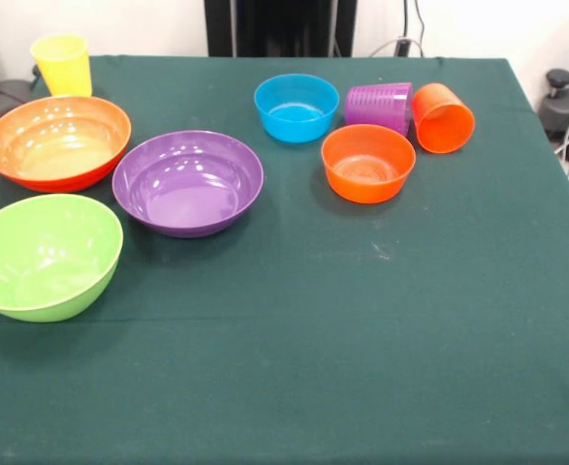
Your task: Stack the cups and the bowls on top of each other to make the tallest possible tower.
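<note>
No fingers or gripper show anywhere, so their state cannot be told. On the green tablecloth (362, 320), the yellow cup (62, 64) stands upright behind the large orange bowl (57, 141). The purple bowl (187, 182) and green bowl (45, 256) sit nearby. The blue bowl (296, 107), small orange bowl (367, 163), purple cup (379, 106) and tipped orange cup (443, 117) cluster together.

Green-clothed table (362, 320) with five bowls (188, 182) and three cups (62, 64), none stacked.
</note>
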Robot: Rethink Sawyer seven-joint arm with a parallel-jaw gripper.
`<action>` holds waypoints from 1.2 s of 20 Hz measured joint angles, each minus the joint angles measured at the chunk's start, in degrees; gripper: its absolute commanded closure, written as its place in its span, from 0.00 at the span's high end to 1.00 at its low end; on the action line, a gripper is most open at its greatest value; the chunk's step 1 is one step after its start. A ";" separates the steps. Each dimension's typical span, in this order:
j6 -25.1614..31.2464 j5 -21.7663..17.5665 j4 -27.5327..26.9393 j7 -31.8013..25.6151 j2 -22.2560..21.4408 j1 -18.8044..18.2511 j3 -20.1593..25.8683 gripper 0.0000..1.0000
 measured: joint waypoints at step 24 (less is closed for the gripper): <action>0.00 0.12 0.24 0.00 0.18 -4.40 0.00 0.00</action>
